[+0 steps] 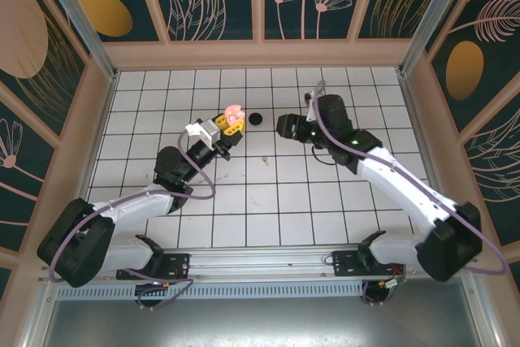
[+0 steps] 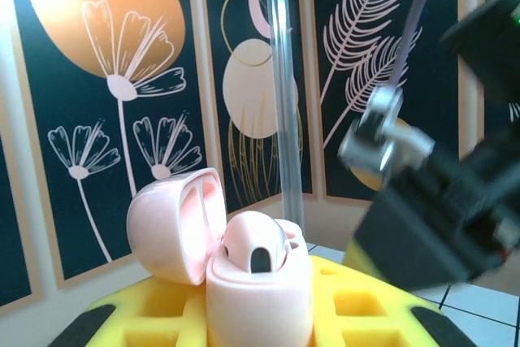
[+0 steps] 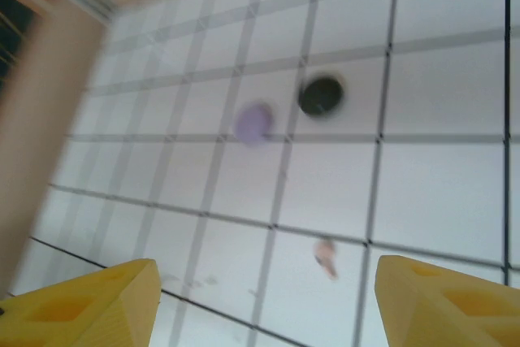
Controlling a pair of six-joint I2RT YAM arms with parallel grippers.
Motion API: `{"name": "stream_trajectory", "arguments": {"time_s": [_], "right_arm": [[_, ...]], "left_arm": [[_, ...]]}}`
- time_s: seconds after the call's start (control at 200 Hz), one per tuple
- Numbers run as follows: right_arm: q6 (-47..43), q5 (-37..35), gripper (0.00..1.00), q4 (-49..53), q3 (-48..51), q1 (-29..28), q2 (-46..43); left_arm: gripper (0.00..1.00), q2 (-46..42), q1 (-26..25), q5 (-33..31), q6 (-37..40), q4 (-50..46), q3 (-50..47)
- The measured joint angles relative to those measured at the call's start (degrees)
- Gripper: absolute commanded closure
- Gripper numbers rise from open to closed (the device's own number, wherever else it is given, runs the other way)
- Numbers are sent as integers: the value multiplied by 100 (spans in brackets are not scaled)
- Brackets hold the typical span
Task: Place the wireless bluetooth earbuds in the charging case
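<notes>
1. In the top view the left gripper (image 1: 231, 124) sits just left of centre, its jaws closed on the pink charging case (image 1: 235, 114).
2. In the left wrist view the case stands upright at bottom centre between the yellow fingers (image 2: 357, 306), with its lid (image 2: 175, 225) swung open to the left.
3. A rounded pink form with a dark slot sits in the case's mouth. I cannot tell whether it is a bud.
4. In the top view the right gripper (image 1: 286, 126) is near the case on its right, and a black disc (image 1: 257, 119) lies between them on the white tiled table (image 1: 162, 87).
5. In the right wrist view its jaws stand wide apart at the lower corners, holding nothing.
6. A small pink earbud (image 3: 325, 256), blurred, lies on a tile at lower centre of that view. Above it, a purple disc (image 3: 254, 122) lies near the black disc.
</notes>
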State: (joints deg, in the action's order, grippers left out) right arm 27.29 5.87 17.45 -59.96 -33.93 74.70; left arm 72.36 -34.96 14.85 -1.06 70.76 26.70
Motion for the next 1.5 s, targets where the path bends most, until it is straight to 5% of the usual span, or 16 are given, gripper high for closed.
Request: {"name": "stream_trajectory", "arguments": {"time_s": [0.305, 0.611, 1.496], "right_arm": [[-905, -140, 45, 813, -588, -70, 2249], [-1502, -472, 51, 1351, -1714, -673, 3445], [-1648, -785, 60, 1731, -2452, -968, 4354]], "left_arm": [[100, -564, 0, -284, 92, -28, -422], [100, -787, 0, -387, 157, -81, -551], [100, -1045, 0, -487, 345, -205, -603]]}}
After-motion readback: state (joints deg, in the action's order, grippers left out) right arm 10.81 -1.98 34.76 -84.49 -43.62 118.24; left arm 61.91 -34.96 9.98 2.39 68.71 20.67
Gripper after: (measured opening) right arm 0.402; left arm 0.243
